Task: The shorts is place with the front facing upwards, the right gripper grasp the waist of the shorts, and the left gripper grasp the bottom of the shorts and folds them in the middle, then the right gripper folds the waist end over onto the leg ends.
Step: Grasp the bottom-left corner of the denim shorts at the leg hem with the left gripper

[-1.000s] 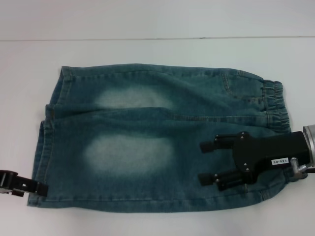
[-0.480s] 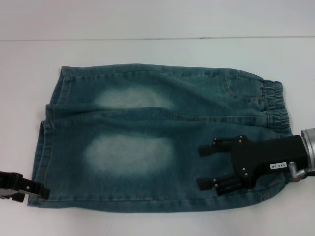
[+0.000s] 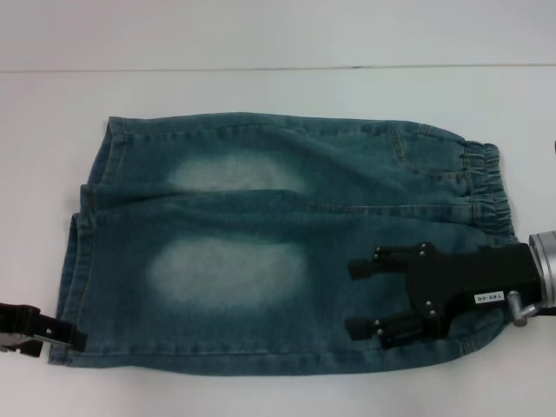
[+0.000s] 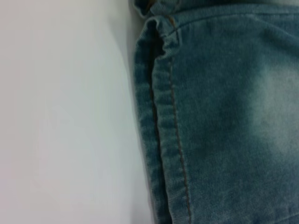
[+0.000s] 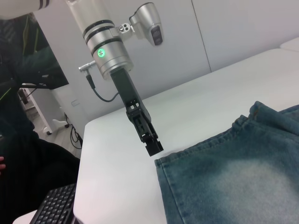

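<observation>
Shorts (image 3: 278, 243) lie flat on the table (image 3: 278, 35); right gripper (image 3: 365, 297), jaws apart, hovers over the waist end, left gripper (image 3: 39, 326), jaw state indiscernible, at the leg hem—neither grasps yet.

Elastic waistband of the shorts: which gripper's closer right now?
Right. The right gripper hovers open over the shorts just inside the waistband. The left gripper sits at the opposite end, by the leg hem corner.
</observation>
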Controlling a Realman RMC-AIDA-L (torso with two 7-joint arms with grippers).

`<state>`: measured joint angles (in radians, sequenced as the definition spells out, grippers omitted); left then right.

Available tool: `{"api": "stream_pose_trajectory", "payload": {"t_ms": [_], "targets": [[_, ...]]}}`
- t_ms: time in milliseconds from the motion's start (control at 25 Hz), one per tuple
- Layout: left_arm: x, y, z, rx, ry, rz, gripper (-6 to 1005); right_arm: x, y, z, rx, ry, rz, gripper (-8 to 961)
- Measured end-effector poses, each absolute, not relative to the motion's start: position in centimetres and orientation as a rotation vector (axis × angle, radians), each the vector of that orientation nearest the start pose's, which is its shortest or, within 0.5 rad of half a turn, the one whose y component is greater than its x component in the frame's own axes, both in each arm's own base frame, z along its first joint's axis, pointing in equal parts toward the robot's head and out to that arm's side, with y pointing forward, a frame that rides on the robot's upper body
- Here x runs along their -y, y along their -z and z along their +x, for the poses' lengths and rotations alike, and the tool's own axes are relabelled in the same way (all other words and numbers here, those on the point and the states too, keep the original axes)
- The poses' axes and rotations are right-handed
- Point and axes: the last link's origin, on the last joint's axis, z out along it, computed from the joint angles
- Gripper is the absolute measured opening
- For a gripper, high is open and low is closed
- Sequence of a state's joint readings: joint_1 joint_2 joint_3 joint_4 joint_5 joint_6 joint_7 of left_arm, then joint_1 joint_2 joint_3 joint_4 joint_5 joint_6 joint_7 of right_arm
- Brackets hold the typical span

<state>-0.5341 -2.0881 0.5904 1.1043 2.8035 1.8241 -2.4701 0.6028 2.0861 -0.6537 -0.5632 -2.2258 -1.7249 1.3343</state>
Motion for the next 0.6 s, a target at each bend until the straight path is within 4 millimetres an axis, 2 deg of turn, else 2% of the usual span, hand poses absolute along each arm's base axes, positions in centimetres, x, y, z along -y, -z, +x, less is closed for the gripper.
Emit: {"api": "stream_pose_trajectory", "payload": {"t_ms": [600], "targets": [[-29.8,-5.68,-31.41,1.908,-0.242,-2.201,797,-30.04,2.84,25.11,-0.579,-0.654,-3.053,943]]}}
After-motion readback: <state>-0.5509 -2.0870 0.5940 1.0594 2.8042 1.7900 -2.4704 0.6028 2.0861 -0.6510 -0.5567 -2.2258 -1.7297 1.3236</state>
